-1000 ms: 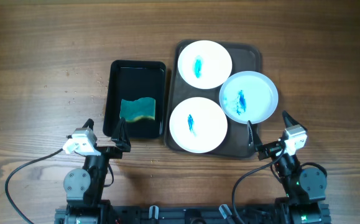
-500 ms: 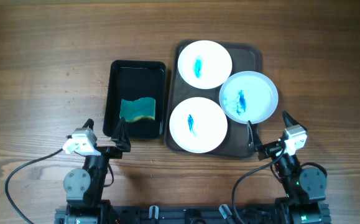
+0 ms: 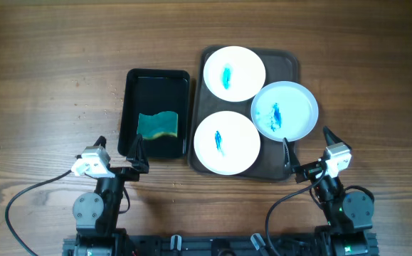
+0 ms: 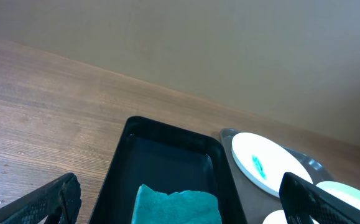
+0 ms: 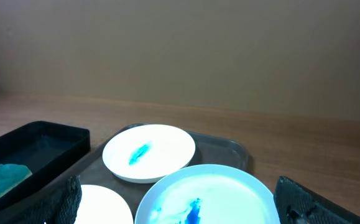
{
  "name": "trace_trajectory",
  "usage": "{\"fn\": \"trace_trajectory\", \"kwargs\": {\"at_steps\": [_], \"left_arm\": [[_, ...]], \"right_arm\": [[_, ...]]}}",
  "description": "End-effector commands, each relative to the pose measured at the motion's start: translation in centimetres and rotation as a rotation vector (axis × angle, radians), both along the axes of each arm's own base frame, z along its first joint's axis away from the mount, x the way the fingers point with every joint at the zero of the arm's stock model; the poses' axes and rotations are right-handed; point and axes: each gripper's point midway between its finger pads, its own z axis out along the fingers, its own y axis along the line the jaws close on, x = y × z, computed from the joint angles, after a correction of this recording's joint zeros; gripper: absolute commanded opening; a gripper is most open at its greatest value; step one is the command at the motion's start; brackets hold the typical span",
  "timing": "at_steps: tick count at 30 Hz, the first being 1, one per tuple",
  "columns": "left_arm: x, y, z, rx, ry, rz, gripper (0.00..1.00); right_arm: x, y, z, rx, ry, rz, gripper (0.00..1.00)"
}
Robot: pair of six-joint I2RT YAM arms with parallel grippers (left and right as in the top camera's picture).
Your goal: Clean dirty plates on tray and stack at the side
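Note:
Three white plates with blue streaks sit on the dark brown tray (image 3: 288,65): one at the back (image 3: 234,72), one at the front (image 3: 226,142), one on the right (image 3: 284,110) overlapping the tray's rim. In the right wrist view the right plate (image 5: 206,196) is nearest, the back plate (image 5: 148,152) behind it. My left gripper (image 3: 119,151) is open and empty at the near end of the black sponge tray (image 3: 155,80). My right gripper (image 3: 307,148) is open and empty just near of the brown tray's front right corner.
A teal sponge (image 3: 157,124) lies in the glossy black tray, also seen in the left wrist view (image 4: 176,207). Bare wooden table (image 3: 56,64) lies left and behind. The arm bases stand at the near edge.

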Motion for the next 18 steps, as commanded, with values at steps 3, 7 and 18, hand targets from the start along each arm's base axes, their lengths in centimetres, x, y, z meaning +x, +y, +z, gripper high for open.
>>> {"fn": "trace_trajectory", "kwargs": {"at_steps": [3,7,18], "left_arm": [[0.0,0.1,-0.4,0.021,0.004,0.008,1.0],[-0.1,-1.5,1.6,0.015,-0.077,-0.086,1.0],[0.9,-2.0,11.5,-0.067,0.077,-0.107,1.0]], "right_arm": [[0.1,-0.2,0.0,0.005,-0.001,-0.008,1.0],[-0.9,2.4,1.6,0.007,-0.062,0.149,1.0],[-0.4,2.6,14.7,0.052,0.076,0.16,1.0]]}}
